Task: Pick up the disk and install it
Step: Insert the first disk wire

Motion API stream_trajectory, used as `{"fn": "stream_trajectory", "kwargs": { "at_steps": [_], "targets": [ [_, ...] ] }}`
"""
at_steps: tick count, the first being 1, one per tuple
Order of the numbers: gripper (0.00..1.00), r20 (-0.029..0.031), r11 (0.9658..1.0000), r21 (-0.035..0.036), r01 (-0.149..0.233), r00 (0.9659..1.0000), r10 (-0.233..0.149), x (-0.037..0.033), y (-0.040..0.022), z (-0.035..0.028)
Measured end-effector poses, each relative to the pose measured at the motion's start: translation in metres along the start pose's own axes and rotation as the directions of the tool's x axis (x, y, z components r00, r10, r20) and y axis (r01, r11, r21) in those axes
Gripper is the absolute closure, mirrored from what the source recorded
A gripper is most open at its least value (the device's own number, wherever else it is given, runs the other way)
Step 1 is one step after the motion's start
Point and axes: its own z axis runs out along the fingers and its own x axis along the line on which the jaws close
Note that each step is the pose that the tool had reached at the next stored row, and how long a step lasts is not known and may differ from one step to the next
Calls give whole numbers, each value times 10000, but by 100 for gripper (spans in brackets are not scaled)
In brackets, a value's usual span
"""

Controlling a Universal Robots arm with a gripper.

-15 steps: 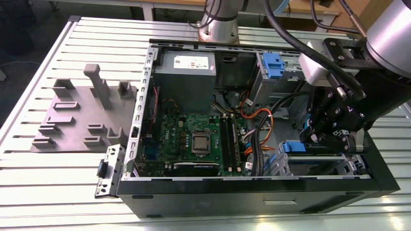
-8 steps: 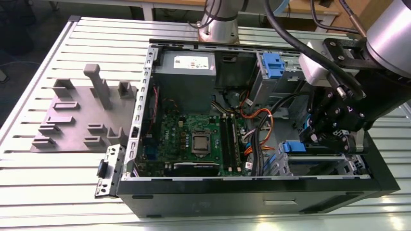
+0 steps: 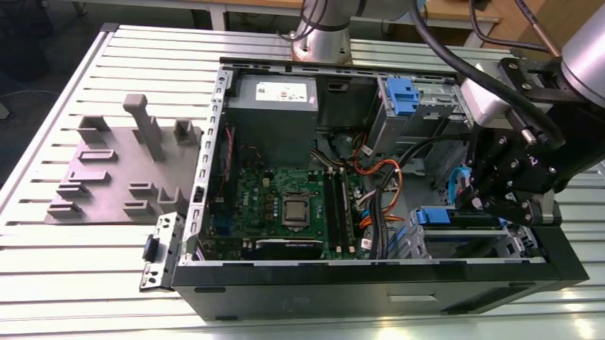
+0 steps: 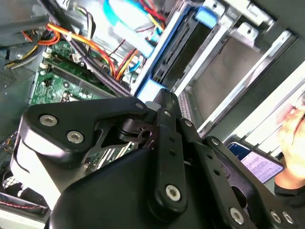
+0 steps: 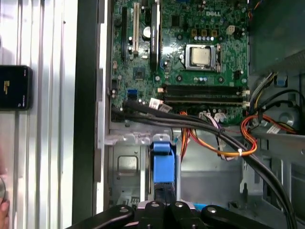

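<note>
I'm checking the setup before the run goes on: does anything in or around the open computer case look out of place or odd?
Nothing looks damaged or spilled. The gripper is down at the drive bay with the disk standing on edge in it. A person's hand and a phone are close beside the case.

one computer case (image 3: 378, 283), one motherboard (image 3: 283, 205), one power supply (image 3: 274, 113)

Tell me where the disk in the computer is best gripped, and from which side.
Probably by the disk's thin blue outer edge, coming straight in through the case's open side: it stands on edge in the bay, whose metal walls cover its flat faces.
</note>
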Motion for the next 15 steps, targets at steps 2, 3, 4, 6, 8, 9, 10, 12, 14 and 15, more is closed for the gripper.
{"fn": "stream_trajectory", "kwargs": {
  "at_steps": [2, 3, 4, 6, 8, 9, 10, 12, 14, 15],
  "targets": [
    [89, 0, 10000, -13, -1, 10000, 1, -1, -64, -2],
    [89, -1, 10000, -24, -1, 10000, 1, -2, -108, -4],
    [89, 0, 10000, -34, -1, 10000, 1, -4, -148, -5],
    [89, -1, 10000, -56, -3, 10000, 3, -6, -227, -8],
    [89, -1, 10000, -76, -2, 10000, 2, -10, -302, -10],
    [89, 0, 10000, -86, -3, 10000, 3, -12, -338, -11],
    [89, -1, 10000, -99, -4, 10000, 4, -14, -376, -12],
    [89, -2, 9999, -124, -6, 10000, 6, -15, -438, -15],
    [89, -3, 9999, -128, -5, 10000, 5, -17, -465, -17],
    [89, -3, 9999, -128, -6, 10000, 6, -17, -465, -17]
  ]
}}
